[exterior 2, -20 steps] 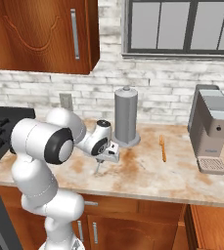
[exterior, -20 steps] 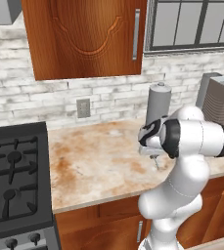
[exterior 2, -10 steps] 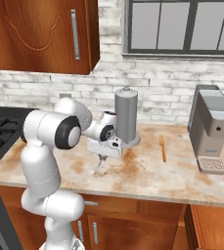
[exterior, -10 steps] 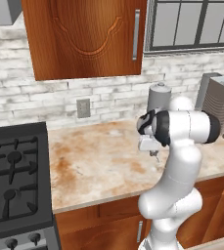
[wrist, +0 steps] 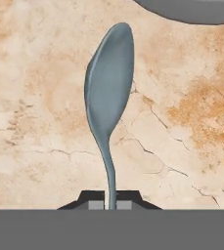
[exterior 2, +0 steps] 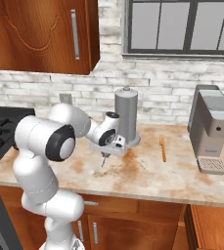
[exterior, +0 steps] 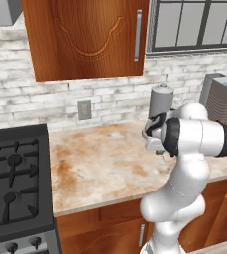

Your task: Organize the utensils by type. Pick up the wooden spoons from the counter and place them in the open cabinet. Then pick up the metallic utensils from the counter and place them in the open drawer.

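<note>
Pinching the thin handle of a silver metal spoon [wrist: 108,97] with the gripper [wrist: 110,202], fingers squeezed almost together. Holding the spoon with its bowl toward the canister, just above the tan stone counter [exterior 2: 147,171]. Bending the white arm low, hand pointing down near the grey canister [exterior 2: 126,116]. Lying farther right on the counter, one orange wooden spoon [exterior 2: 163,148], beside the coffee machine [exterior 2: 210,128].

Gripper [wrist: 110,205] at the bottom edge, dark fingertips [wrist: 125,197] pinched tight on the thin handle of a silvery-grey metal spoon [wrist: 108,95]. Spoon runs up from the tips, handle curving slightly, long oval bowl pointing toward the top. Under it the beige marbled counter [wrist: 30,88], rusty blotches and fine cracks. Curved dark grey base edge [wrist: 191,12] at the top right, just past the spoon's tip.
</note>
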